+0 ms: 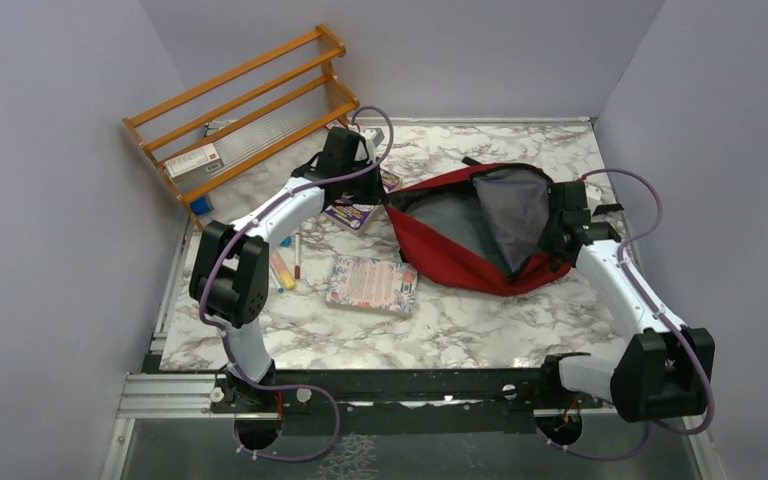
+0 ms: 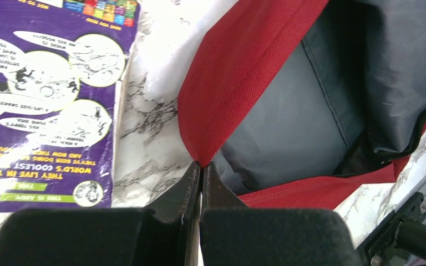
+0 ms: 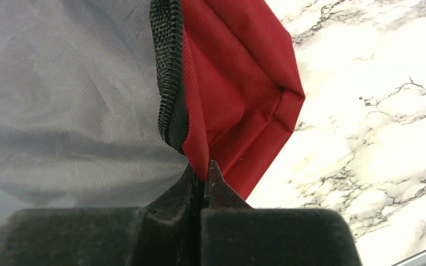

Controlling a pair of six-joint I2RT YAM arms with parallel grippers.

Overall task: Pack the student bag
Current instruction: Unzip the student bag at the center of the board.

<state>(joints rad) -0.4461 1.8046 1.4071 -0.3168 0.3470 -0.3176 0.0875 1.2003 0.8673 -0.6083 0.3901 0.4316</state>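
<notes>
1. Student bag (image 1: 450, 262) lies open on tabletop (image 1: 460, 330).
2. Left jaws clamped on bag's rim; right jaws clamped on opposite rim, probably to spread its mouth.
3. Notebook (image 1: 372, 284) waits beside bag.

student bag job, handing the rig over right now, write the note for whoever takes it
Left gripper: shut on the student bag, red rim at its left end.
Right gripper: shut on the rim at its right end.
Bag: lies open mid-table, grey lining showing, nothing visible inside.
Done: mouth spread open.
Left: purple book beside the bag's left end, floral notebook in front of it and pens lie unpacked on the table.
</notes>
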